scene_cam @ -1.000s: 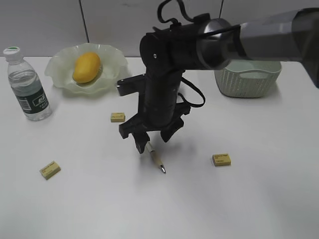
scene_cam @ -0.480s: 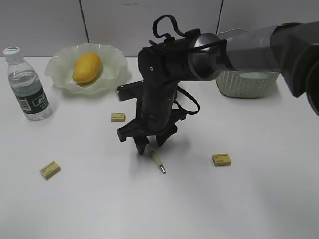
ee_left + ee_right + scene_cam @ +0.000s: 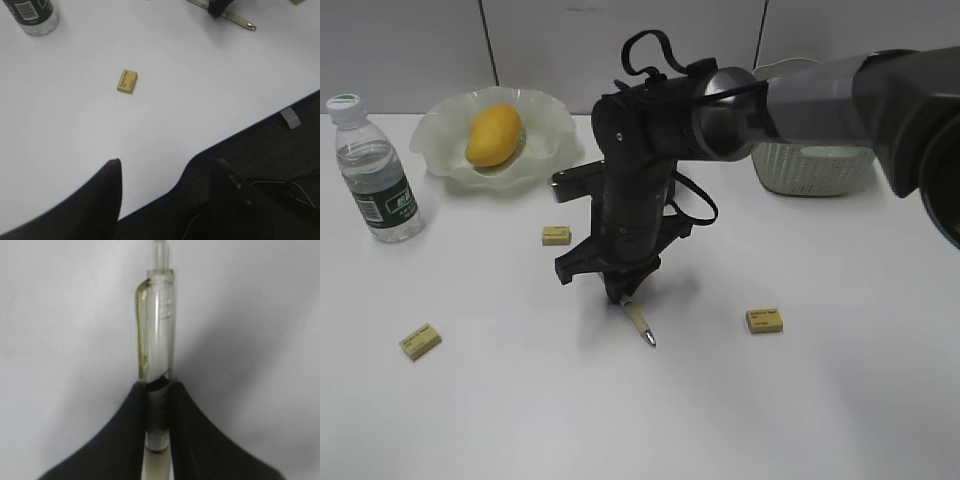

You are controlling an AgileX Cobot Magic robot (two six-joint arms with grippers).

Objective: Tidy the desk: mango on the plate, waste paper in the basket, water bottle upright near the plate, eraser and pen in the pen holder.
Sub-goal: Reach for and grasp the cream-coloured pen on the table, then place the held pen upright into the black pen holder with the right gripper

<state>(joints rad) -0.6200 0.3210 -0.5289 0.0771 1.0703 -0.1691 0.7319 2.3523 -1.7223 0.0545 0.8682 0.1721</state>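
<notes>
Two black fingers (image 3: 130,435) of the right gripper (image 3: 623,291) are clenched on the barrel of the pen (image 3: 639,324), pressing it from both sides just below its clear clip. The pen lies flat on the desk (image 3: 840,400) with its long axis running diagonally: the clip end sits under the gripper, and the metal tip points away from it toward the near edge of the desk and slightly to the right in the exterior view. Taking the pen as landmark, one yellow eraser (image 3: 764,320) lies to its right, a second eraser (image 3: 556,235) lies behind it to the left, and a third eraser (image 3: 420,340) lies far to its left. Farther behind and left of the pen stands the ruffled green plate (image 3: 550,125) with the mango (image 3: 494,135) on it; the water bottle (image 3: 375,170) stands upright left of the plate. Behind and right of the pen, partly hidden by the arm, is the basket (image 3: 815,170). The left gripper (image 3: 165,192) hangs released over the desk's near edge, fingers spread and holding nothing. Surface: plain white, matte, unmarked. Beyond it rises a pale grey panelled wall (image 3: 410,40) with dark seams; below the near edge is dark flooring (image 3: 280,160).
</notes>
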